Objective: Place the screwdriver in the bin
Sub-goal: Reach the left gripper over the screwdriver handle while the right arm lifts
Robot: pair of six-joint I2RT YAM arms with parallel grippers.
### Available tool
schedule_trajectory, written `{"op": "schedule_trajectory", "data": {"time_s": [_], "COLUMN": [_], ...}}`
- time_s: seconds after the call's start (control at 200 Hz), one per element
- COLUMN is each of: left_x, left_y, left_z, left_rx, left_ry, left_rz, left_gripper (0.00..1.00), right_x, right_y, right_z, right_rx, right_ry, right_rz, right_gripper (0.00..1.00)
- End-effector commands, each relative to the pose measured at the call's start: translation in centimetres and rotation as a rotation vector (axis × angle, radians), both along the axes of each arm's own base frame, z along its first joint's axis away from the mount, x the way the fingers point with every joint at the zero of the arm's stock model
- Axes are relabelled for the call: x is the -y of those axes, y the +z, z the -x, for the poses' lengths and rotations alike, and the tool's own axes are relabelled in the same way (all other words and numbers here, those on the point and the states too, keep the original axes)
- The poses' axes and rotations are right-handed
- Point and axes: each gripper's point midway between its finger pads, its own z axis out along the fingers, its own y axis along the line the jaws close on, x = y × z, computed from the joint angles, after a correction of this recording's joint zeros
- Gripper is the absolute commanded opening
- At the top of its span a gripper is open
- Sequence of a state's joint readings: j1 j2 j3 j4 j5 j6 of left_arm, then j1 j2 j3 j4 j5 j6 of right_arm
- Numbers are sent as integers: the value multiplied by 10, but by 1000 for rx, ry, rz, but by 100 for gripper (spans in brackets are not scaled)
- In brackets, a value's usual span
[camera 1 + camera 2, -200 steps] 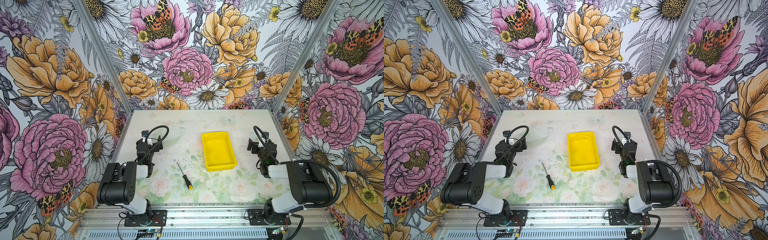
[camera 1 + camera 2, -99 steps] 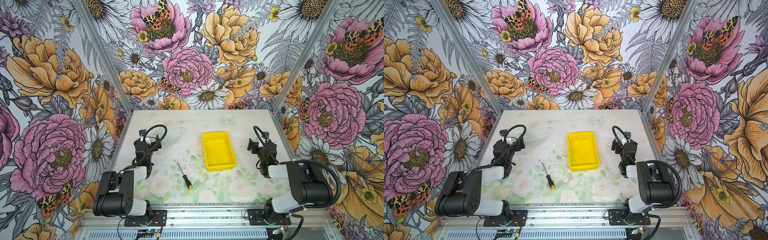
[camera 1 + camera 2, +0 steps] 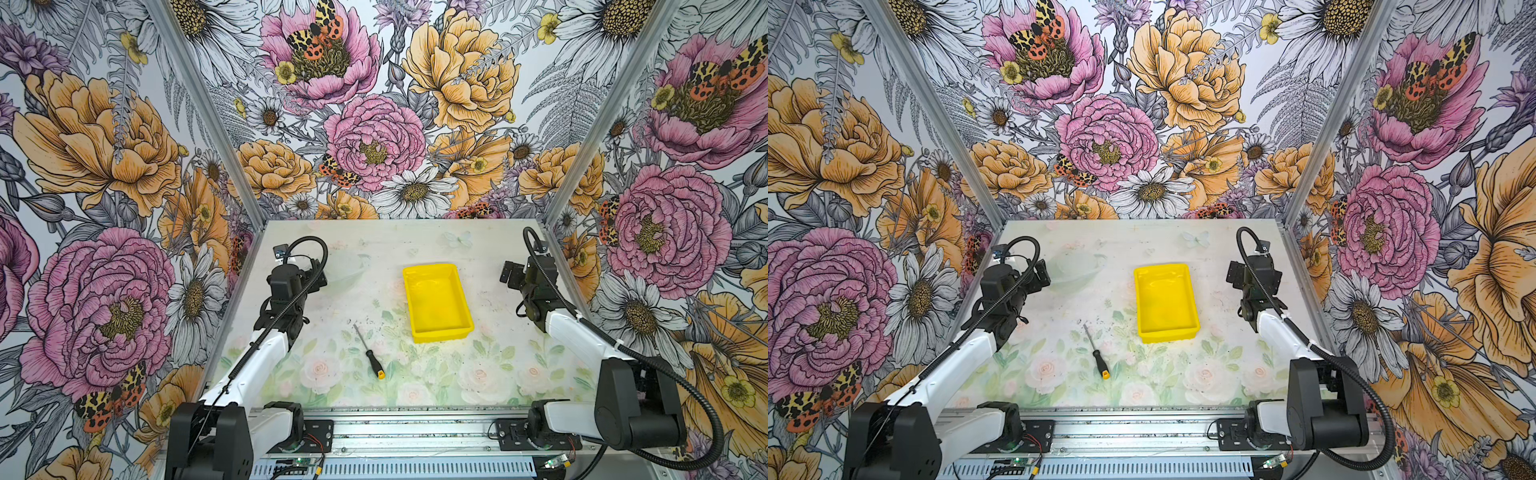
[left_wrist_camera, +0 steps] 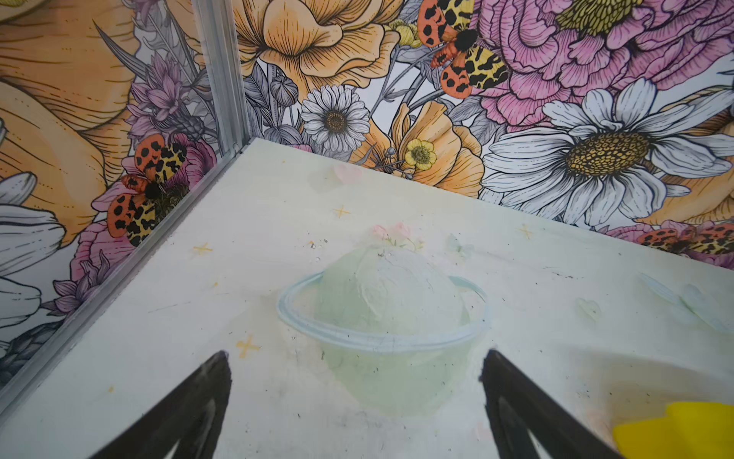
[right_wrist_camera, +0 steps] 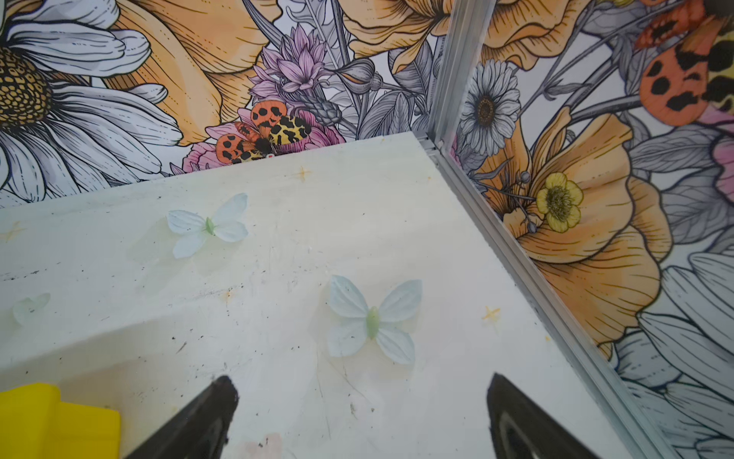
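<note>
Top views: the screwdriver [image 3: 368, 351] lies flat on the table [image 3: 490, 257], near the front left corner of the yellow bin [image 3: 442, 333] but not touching it, and the bin holds nothing. The thin grey shaft [image 3: 360, 337] points away from the robot and the black handle [image 3: 372, 362] towards it. The left gripper [image 3: 318, 276] and right gripper [image 3: 509, 276] hang at opposite sides of the table, both well apart from the tool; both top views agree (screwdriver [image 3: 1096, 352], bin [image 3: 1169, 334]). Left wrist view: the left gripper [image 4: 355, 357] has its jaws spread wide over bare table, with nothing between them. Only a corner of the bin [image 4: 675, 433] shows, and the screwdriver is out of view. Right wrist view: the right gripper [image 5: 359, 383] likewise stands apart and empty beside a corner of the bin [image 5: 47, 421]. Judged from its form, the tool is light and rigid, and apt to roll. The smooth shaft sits low and would slip, so the thicker handle, pinched across its width, looks the surer hold.
</note>
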State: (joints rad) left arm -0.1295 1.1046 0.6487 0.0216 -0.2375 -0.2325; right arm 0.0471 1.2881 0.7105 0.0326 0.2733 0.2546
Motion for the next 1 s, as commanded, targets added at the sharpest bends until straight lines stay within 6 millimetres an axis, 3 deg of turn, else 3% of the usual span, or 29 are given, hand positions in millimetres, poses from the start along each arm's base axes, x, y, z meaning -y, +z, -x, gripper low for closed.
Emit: {"op": "schedule_trajectory", "data": {"time_s": [0.0, 0.155, 0.37, 0.49, 0.625, 0.75, 0.996], "left_x": [8, 35, 64, 79, 92, 106, 130], "left_y": [-19, -19, -42, -56, -69, -73, -98], "left_z": [23, 37, 64, 85, 101, 113, 141], "left_rx": [-125, -157, -321, -405, -497, -533, -611], "left_ry": [61, 46, 30, 29, 26, 8, -11], "left_rz": [44, 117, 270, 320, 373, 395, 405], "left_gripper": [99, 99, 99, 99, 99, 99, 99], "right_x": [-10, -48, -114, -140, -159, -177, -185], "right_y": [1, 31, 41, 52, 65, 65, 71], "right_z": [25, 34, 48, 59, 69, 75, 82], "right_rx": [-56, -20, -116, -147, -133, -150, -144], "right_ry": [-9, 154, 432, 563, 645, 697, 742], "right_rz": [-41, -88, -164, -130, -137, -144, -148], "right_gripper": [99, 100, 99, 100, 99, 100, 99]}}
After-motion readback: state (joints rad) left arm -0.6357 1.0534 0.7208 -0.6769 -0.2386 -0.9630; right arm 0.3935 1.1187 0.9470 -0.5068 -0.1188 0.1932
